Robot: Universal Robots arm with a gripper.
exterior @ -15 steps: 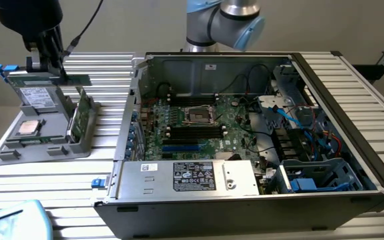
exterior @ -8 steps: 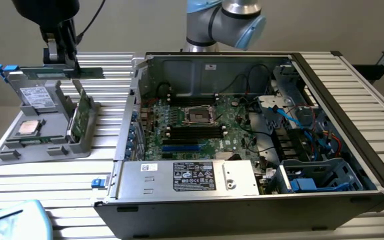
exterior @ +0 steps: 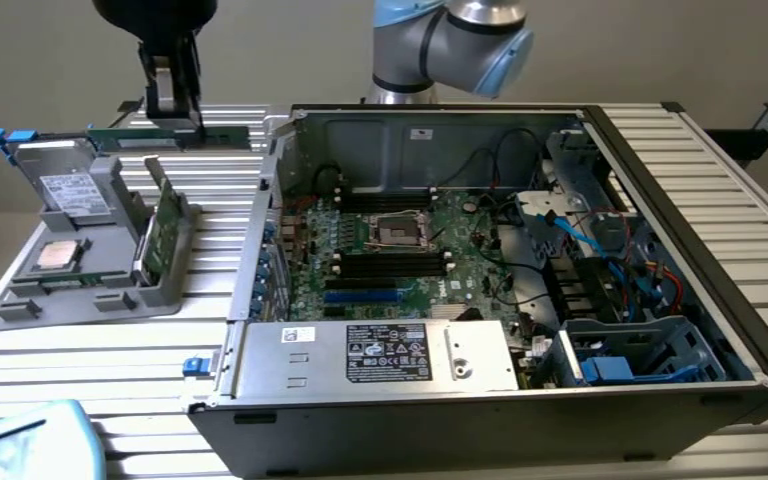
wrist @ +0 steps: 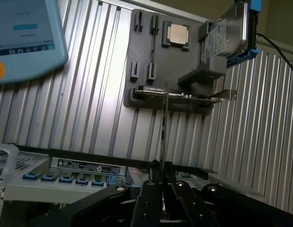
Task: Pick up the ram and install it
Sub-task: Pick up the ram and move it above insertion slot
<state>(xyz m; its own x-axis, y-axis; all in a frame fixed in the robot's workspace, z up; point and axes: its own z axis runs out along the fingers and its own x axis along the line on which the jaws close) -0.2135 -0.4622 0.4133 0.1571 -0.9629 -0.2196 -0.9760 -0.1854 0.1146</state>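
The ram [exterior: 231, 134] is a thin green stick held level above the table, just past the far left corner of the open computer case [exterior: 264, 200] in the exterior view. My gripper [exterior: 175, 120] is shut on its middle, pointing down. In the wrist view the ram [wrist: 164, 127] shows edge-on as a thin line running out from between my closed fingers [wrist: 151, 189], with the gripper [wrist: 161, 177] hanging over the grey parts holder [wrist: 141, 52]. The motherboard [exterior: 471, 250], with its black memory slots [exterior: 384, 265], lies inside the case to the exterior view's right of the gripper.
The grey holder [exterior: 37, 300] carries a silver processor chip [exterior: 57, 256], a hard drive [exterior: 71, 190] and an upright green card [exterior: 157, 230]. A power supply [exterior: 384, 352] fills the case's near side. A teach pendant [exterior: 17, 440] lies at the near left corner.
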